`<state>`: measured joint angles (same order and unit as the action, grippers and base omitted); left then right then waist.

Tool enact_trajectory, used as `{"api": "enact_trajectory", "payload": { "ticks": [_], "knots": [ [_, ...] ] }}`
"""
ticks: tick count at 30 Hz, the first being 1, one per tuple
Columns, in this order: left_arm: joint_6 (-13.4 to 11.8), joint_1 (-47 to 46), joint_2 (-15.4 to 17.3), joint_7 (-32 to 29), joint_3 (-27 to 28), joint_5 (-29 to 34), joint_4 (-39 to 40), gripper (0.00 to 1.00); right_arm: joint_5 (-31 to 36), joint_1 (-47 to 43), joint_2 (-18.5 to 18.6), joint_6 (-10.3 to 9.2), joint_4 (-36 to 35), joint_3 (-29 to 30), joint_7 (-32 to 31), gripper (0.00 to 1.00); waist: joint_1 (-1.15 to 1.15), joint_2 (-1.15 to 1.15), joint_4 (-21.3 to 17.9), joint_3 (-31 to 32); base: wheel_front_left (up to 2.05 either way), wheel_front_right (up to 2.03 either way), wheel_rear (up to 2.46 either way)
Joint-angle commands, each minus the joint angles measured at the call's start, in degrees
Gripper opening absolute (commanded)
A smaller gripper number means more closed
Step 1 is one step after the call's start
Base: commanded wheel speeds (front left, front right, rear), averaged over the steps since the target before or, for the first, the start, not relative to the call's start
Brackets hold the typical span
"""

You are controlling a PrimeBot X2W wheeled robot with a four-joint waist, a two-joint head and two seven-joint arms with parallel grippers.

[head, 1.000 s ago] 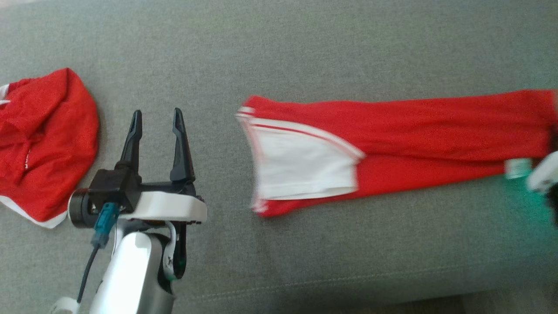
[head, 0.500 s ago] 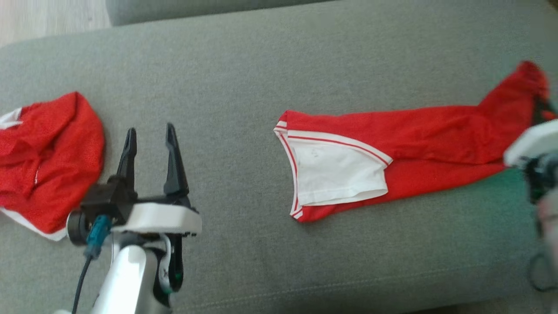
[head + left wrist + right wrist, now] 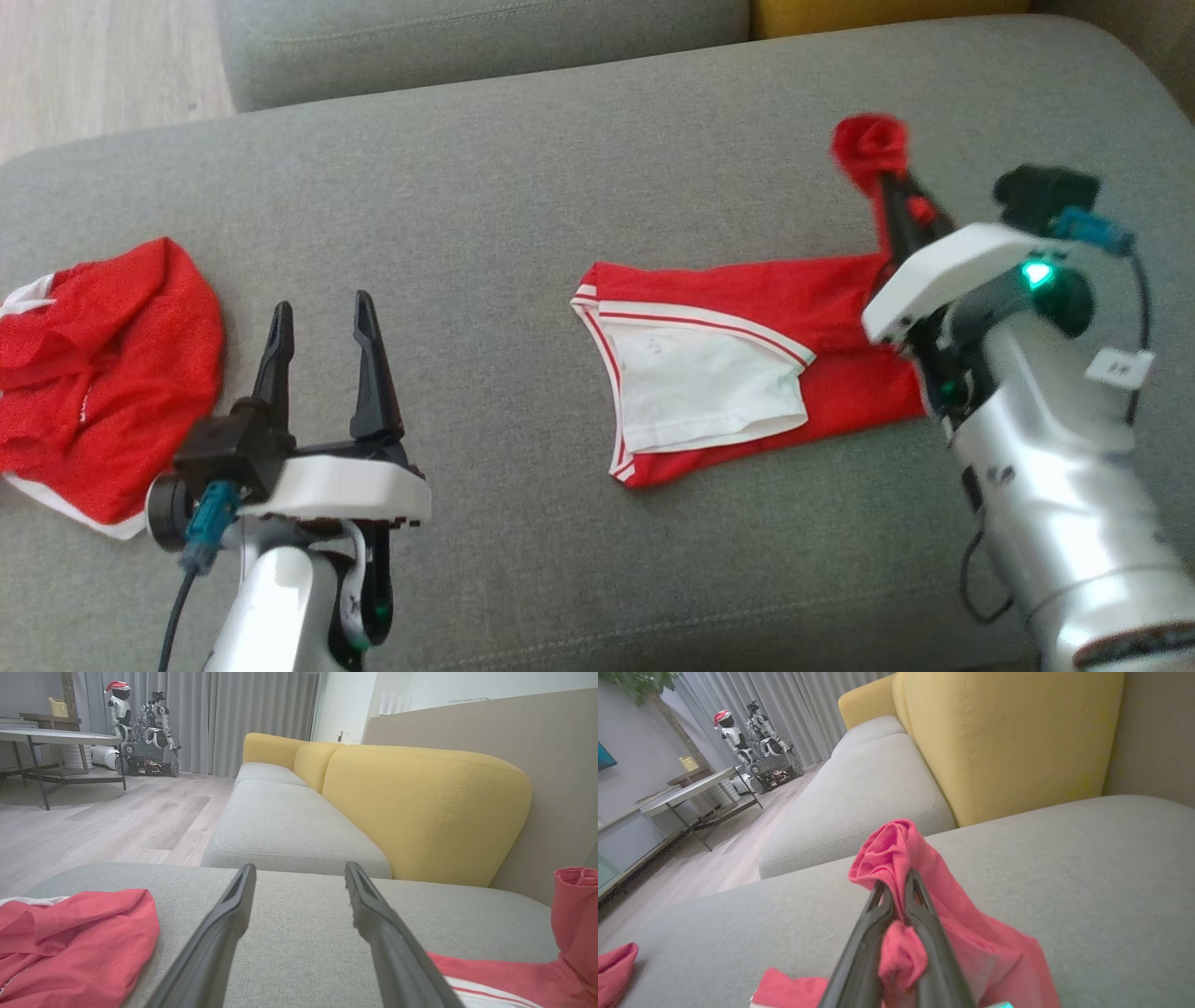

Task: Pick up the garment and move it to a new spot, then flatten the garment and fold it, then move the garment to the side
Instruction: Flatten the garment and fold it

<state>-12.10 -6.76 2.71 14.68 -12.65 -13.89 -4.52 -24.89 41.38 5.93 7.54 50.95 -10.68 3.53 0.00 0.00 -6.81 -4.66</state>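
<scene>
A red garment [image 3: 747, 308] with a white side panel and white trim lies stretched across the grey cushion [image 3: 523, 187]. My right gripper [image 3: 892, 182] is shut on its right end and holds that end bunched above the cushion; in the right wrist view the red cloth [image 3: 896, 858] is pinched between the dark fingers [image 3: 924, 924]. My left gripper [image 3: 317, 313] is open over bare cushion, between the garment and a second red garment [image 3: 103, 364]. The left wrist view shows both fingers [image 3: 224, 933] spread wide with nothing between them.
A second crumpled red garment with white trim lies at the cushion's left end. A yellow sofa backrest [image 3: 420, 807] rises behind the cushion, and another grey seat cushion [image 3: 289, 830] adjoins it. Wooden floor [image 3: 93, 65] lies off the far left corner.
The head camera has shifted. My right gripper has lifted the garment's right end and carried it leftward, so the garment lies shorter on the cushion. The left gripper stays open and still.
</scene>
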Motion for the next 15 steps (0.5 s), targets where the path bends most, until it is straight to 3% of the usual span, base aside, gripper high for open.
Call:
{"api": "enact_trajectory", "payload": {
  "ticks": [1,15],
  "knots": [
    [0.0,-1.2,0.2,0.3,1.8,-0.5,2.1,1.0,-1.1,-0.3,-1.3,-0.05,-3.2,-1.7,-0.7,0.0,0.0,0.0,0.2,0.0,0.0,0.0,0.0],
    [0.0,-0.7,0.2,0.3,0.8,-1.2,1.9,1.0,-6.4,-7.6,-3.0,-0.05,-11.7,-7.8,-4.4,0.0,0.0,0.0,3.2,-0.8,0.0,0.0,0.0]
  ]
}}
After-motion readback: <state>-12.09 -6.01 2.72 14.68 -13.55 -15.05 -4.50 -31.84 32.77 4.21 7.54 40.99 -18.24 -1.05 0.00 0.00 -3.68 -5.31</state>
